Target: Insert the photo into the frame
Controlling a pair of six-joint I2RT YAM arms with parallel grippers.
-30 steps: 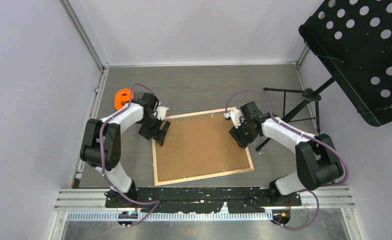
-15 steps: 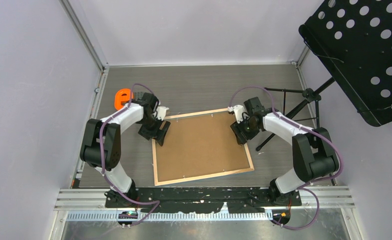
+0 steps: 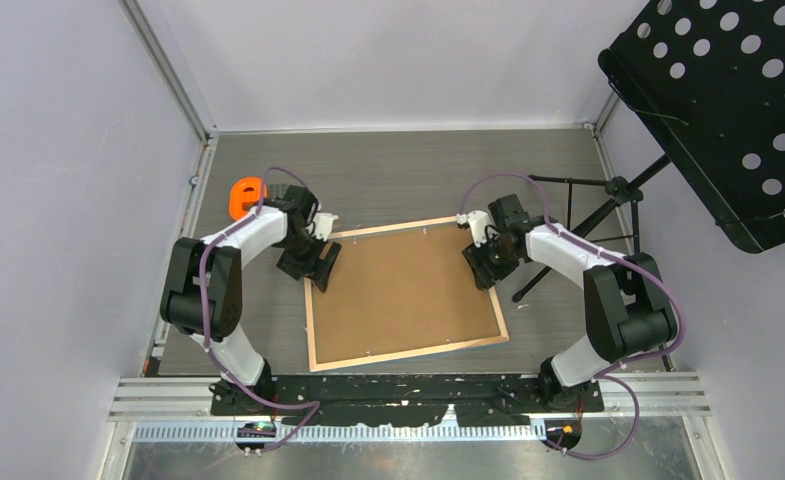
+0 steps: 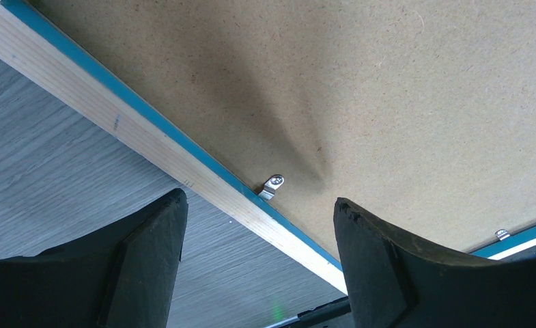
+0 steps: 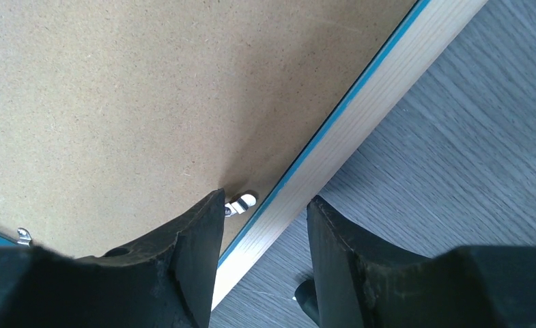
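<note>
Wood-backed frame [image 3: 408, 352] lies face down mid-table [image 3: 388, 180], with the brown board [image 3: 403, 290] set in it. Left gripper [image 3: 318, 270] straddles its left rail near the far corner, jaws wide. Right gripper [image 3: 486, 268] straddles the right rail beside a clip [image 5: 241, 203], jaws narrower and apart; contact unclear.

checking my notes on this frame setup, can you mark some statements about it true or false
1. The frame lies with its blue front up. False: its wood-coloured back is up, with the backing board set in it.
2. The left gripper has its jaws apart over the frame's left rail. True.
3. The orange object sits on the backing board. False: it is on the table, apart from the frame.
4. A metal tab shows beside the right gripper. True.
</note>
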